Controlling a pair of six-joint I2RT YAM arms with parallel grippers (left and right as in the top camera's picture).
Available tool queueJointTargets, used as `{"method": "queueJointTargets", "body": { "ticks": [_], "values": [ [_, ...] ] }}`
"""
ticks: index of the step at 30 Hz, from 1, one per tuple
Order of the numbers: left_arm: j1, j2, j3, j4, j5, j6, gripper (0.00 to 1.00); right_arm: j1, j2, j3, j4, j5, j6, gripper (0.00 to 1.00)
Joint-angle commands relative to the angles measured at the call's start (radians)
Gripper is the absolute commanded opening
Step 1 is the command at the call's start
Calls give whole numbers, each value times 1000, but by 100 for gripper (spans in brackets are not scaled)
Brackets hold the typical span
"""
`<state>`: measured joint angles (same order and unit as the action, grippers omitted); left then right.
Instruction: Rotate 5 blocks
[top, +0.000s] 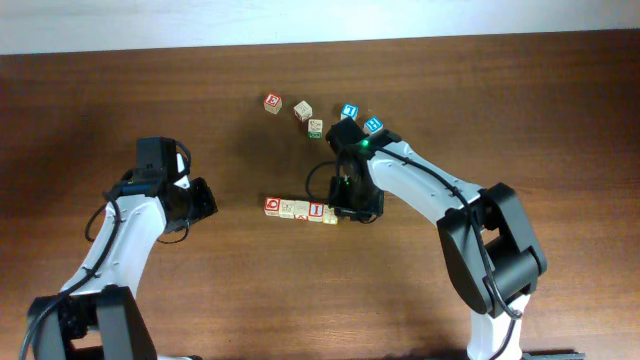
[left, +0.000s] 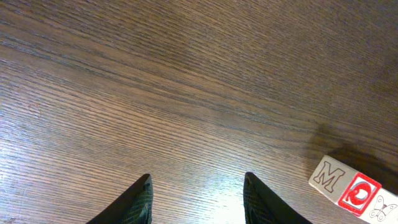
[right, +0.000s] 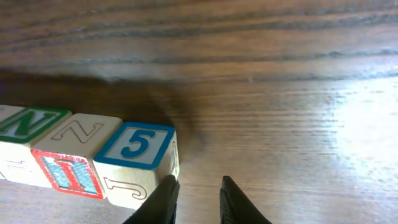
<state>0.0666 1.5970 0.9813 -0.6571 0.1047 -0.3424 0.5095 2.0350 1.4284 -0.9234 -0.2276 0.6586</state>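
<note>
Right tool (right: 197, 182) barely parted and empty beside the 5 block (right: 138, 148), left tool (left: 198, 177) spread and idle, so rotating's probably mid-job.

Left end effector (left: 198, 200), fingers parted, hovers over table (left: 186, 74) near a block (left: 347, 188).

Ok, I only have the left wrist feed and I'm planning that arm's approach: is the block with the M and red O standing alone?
Observer: No, the M block is the left end of a row of blocks.
Operator: Where's the right gripper?
Observer: The right gripper is at the row's other end, jaws slightly apart and empty, beside a blue 5 block.
Operator: Any other blocks?
Observer: A group of loose blocks lies beyond the row.
</note>
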Motion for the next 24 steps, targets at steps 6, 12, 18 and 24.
{"method": "queueJointTargets", "body": {
  "ticks": [6, 12, 18, 24],
  "values": [
    [-2, 6, -6, -2, 65, 50, 36, -11, 15, -4, 14, -35, -14, 25],
    [-47, 78, -6, 19, 161, 265, 22, -13, 16, -5, 15, -31, -26, 25],
    [-115, 203, -6, 112, 181, 291, 0, -13, 16, -5, 22, -24, -41, 25],
    [-151, 226, -6, 224, 189, 291, 0, -13, 16, -5, 23, -24, -41, 21]
  ]
}}
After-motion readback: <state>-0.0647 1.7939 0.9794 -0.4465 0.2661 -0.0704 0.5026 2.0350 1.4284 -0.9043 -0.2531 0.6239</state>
